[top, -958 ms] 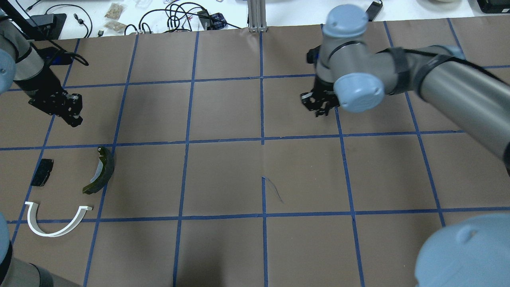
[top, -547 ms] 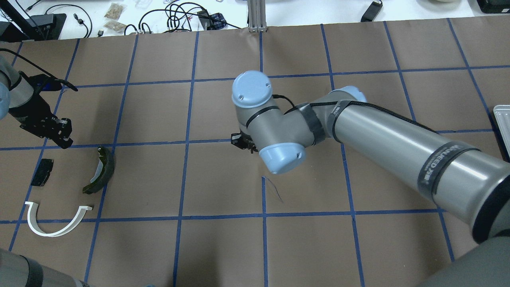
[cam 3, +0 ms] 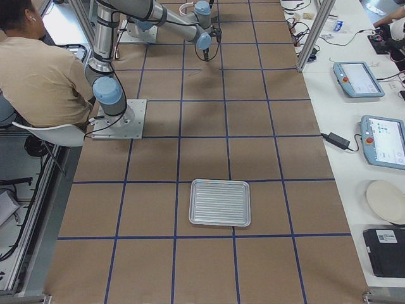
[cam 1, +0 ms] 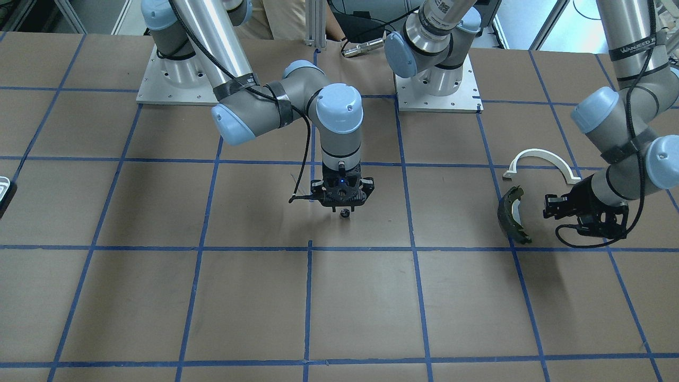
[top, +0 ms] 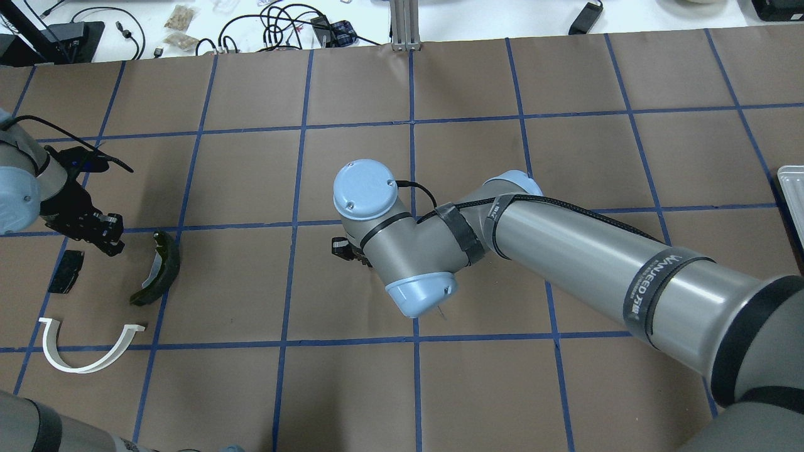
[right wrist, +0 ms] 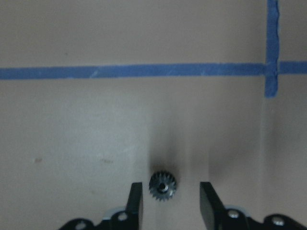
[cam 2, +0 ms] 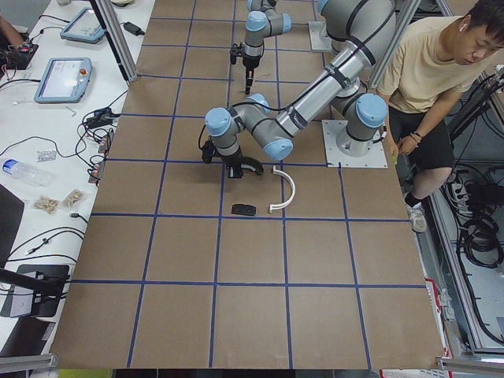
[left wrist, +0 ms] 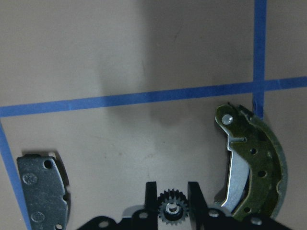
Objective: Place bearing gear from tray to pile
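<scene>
My left gripper [left wrist: 170,203] is shut on a small dark bearing gear [left wrist: 170,211] and hovers over the pile [top: 103,235], between the black pad [top: 66,271] and the olive-and-black brake shoe [top: 160,267]. The white arch [top: 88,351] lies nearer the robot. My right gripper [right wrist: 170,201] is open low over the table's middle [cam 1: 344,204]. A second small gear [right wrist: 163,185] sits on the paper between its spread fingers and also shows in the front-facing view [cam 1: 345,213]. The silver ribbed tray [cam 3: 220,202] lies far to the right, with only its corner [top: 793,188] in the overhead view.
The table is brown paper with a blue tape grid. Two arm base plates [cam 1: 436,85] sit at the robot's side. A person [cam 2: 441,71] sits beside the bases. Tablets and cables lie on the white bench [cam 3: 361,79] beyond the table's far edge.
My right arm swung from the far right to the table's middle and came down. My left gripper moved toward the robot, down to the pile beside the pad and brake shoe.
</scene>
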